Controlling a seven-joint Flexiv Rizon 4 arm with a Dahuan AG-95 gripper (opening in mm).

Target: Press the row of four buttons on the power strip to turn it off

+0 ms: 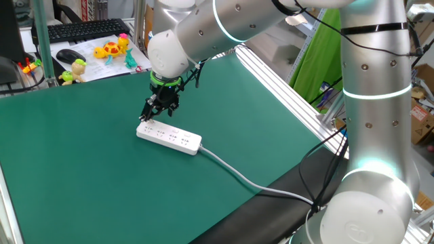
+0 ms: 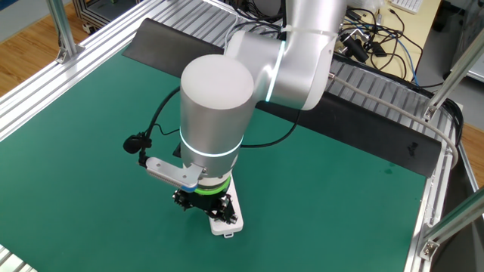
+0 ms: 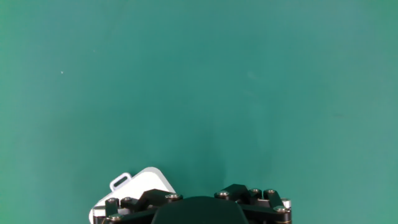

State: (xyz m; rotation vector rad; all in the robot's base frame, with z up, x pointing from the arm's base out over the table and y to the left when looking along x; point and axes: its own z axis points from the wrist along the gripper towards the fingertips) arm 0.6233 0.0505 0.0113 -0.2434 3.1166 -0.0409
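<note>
Hand view showed power strip (image 3: pixel 146 184) end below my claw (image 3: pixel 199 208) (jaws spread wide, gripping nothing), green mat (image 3: pixel 199 81) beyond.

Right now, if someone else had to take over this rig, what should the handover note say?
Gripper: low over the far end of the power strip, the end away from the cable; its jaws stand wide, holding nothing. Whether a fingertip touches the strip cannot be told.
Power strip: flat on the green mat, cable trailing off toward the arm's base. The hand view shows only one rounded corner of it.
Done: the approach to the first end. The buttons are too small to read, so none can be confirmed as pressed.
Left: press along the row of four, then lift clear.
</note>
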